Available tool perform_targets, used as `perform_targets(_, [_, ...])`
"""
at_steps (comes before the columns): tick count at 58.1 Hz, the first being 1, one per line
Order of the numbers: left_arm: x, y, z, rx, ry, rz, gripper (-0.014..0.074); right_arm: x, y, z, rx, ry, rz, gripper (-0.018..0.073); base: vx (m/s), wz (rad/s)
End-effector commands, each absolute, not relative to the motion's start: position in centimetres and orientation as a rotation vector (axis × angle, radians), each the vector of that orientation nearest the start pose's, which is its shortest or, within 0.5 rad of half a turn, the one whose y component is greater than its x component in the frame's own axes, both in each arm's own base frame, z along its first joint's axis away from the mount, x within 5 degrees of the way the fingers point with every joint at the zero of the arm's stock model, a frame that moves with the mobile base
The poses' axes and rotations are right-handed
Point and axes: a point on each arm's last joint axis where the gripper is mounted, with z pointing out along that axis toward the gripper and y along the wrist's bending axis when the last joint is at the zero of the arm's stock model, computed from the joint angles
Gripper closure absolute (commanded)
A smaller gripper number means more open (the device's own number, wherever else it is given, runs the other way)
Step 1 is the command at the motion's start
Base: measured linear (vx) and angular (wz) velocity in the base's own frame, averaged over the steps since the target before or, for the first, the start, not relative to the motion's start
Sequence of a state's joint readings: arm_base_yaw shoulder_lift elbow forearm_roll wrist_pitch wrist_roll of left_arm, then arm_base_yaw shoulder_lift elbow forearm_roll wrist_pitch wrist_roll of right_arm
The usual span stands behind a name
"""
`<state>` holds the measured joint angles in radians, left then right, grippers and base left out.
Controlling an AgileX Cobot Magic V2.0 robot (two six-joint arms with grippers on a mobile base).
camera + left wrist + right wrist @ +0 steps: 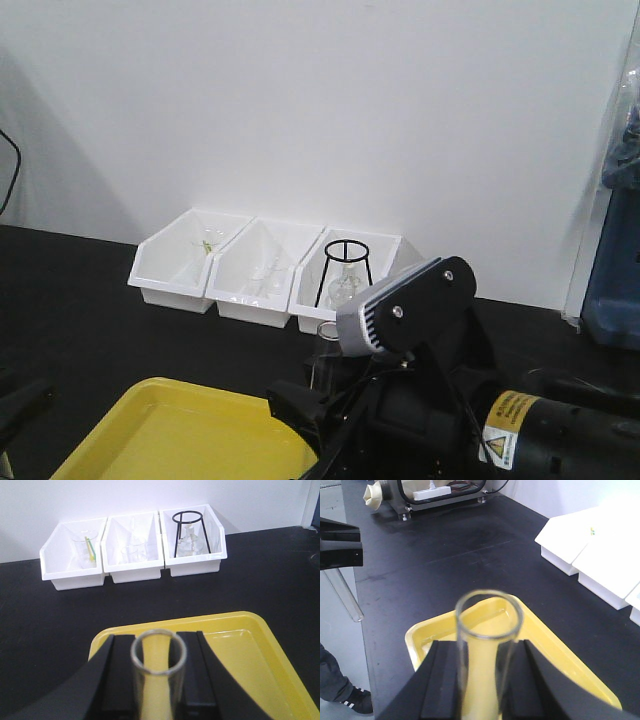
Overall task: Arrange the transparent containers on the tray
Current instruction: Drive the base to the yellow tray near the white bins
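Observation:
Each gripper holds a transparent container, a clear glass test tube, upright over the yellow tray [240,650]. In the left wrist view my left gripper [158,646] is shut on a tube [158,680], rim toward the camera, above the tray's near-left corner. In the right wrist view my right gripper [482,650] is shut on another tube [487,630] above the tray [555,655]. That view also shows the left gripper [340,542] at the upper left, with its tube [342,592] hanging below. From the front, the right tube [325,345] pokes up behind the right arm beside the tray [180,430].
Three white slanted-front bins [132,555] stand in a row at the wall, holding glassware; the right one [345,270] holds a black wire stand over a flask. The table is black. Equipment [440,492] sits at one end, and a shoe [350,702] shows past the table edge.

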<state>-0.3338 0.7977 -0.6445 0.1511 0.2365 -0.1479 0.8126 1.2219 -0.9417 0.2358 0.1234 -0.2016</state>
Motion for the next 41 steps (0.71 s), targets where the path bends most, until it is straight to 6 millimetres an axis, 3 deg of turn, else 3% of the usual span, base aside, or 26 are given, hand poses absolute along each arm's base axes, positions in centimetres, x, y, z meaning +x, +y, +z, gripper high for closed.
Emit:
perform_targets(1, [16.09,-5.43,35.04,0.271,1.738,-0.233,0.0531,18.84,19.81,37.32,-0.69,1.642,0.61,0.054,0.02,-0.06])
perform_targets(41, [16.09,-5.42,35.0,0.271,1.742,-0.232,0.0531,18.83,19.81,37.32,-0.691,1.643,0.61,0.054,0.0,0.0])
